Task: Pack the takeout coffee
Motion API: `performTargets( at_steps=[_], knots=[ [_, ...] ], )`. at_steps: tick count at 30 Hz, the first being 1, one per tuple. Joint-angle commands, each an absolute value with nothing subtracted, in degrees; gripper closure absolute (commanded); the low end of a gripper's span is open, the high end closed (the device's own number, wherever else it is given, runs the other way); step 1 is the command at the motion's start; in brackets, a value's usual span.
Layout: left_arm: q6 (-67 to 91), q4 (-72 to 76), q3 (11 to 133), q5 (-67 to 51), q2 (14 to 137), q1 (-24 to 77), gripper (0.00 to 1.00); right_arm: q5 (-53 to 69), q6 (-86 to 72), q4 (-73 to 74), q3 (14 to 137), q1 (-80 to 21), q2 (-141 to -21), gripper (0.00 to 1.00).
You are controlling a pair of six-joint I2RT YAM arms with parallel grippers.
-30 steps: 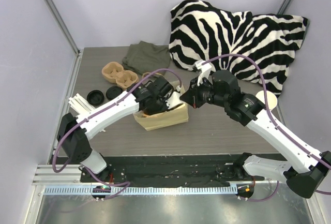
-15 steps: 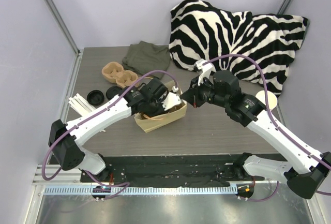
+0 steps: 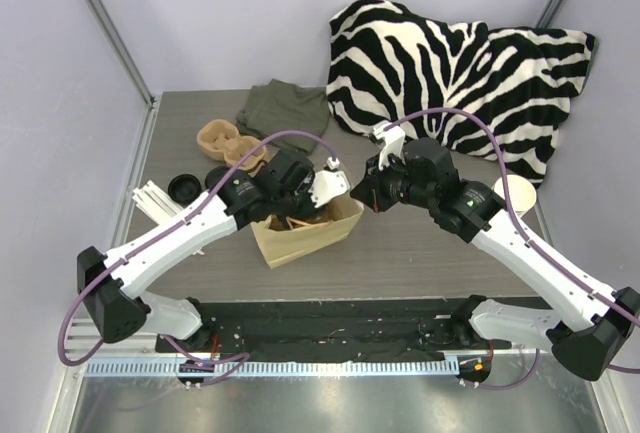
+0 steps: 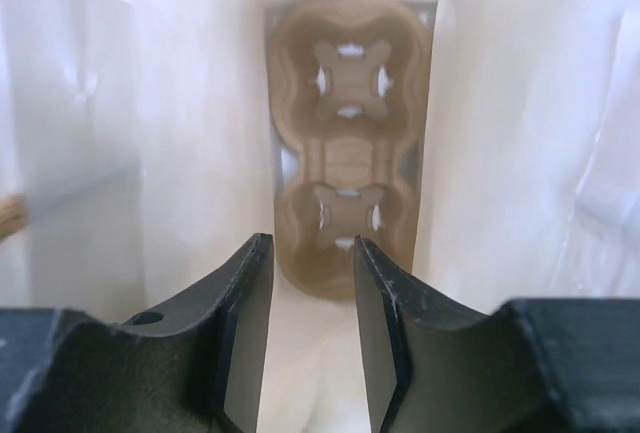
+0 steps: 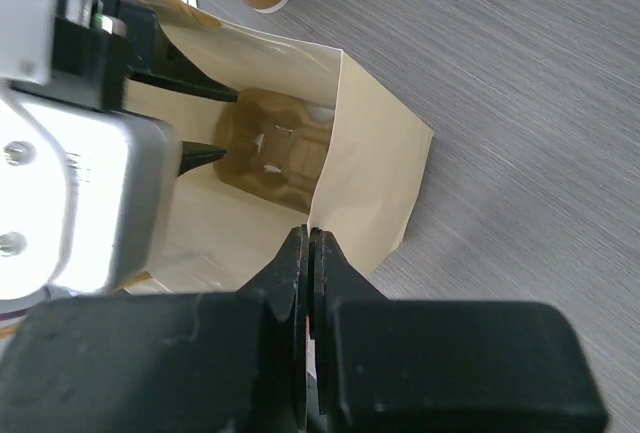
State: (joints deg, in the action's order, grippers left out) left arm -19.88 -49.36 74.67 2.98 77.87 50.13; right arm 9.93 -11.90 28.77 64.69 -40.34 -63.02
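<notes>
So the whole thing hinged on where the takeout coffee (image 3: 217, 177) sat relative to the free pincer. The cup was outside the paper bag (image 3: 310, 235), standing upright with its black lid on. It was just past the bag's left side, toward the left edge of the table, with a loose black lid (image 3: 183, 189) further out that way. In the right wrist view you could catch it just beyond the bag's far rim.

The left gripper (image 4: 312, 253) was poked down inside the bag, jaws partway apart with nothing between them. It was looking straight at a pulp cup carrier (image 4: 345, 143) lying flat on the bag's bottom. That put the coffee behind and to the side of that pincer, not in front of it.

The right gripper (image 5: 308, 240) was clamped tight on the bag's rim, holding the mouth open, so I'd say it was busy.

My guess: the left arm was clearly the nearer one. The cup's long axis was vertical, so it'd need to back out of the bag, swing toward the left edge and take the cup from the side.
</notes>
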Motion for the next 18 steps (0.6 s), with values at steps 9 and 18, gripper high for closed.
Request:
performTargets(
  at_steps=[9, 18],
  knots=[
    [-13.45, -39.1, 80.49, -4.57, 68.46, 50.27, 0.39, 11.68, -4.23, 31.01, 66.88, -40.43, -62.66, 0.99],
    [-10.73, -42.89, 94.12, 1.56, 67.33, 50.19, 0.27, 14.93, 4.12, 34.98, 70.66, -40.25, -62.32, 0.99]
  ],
)
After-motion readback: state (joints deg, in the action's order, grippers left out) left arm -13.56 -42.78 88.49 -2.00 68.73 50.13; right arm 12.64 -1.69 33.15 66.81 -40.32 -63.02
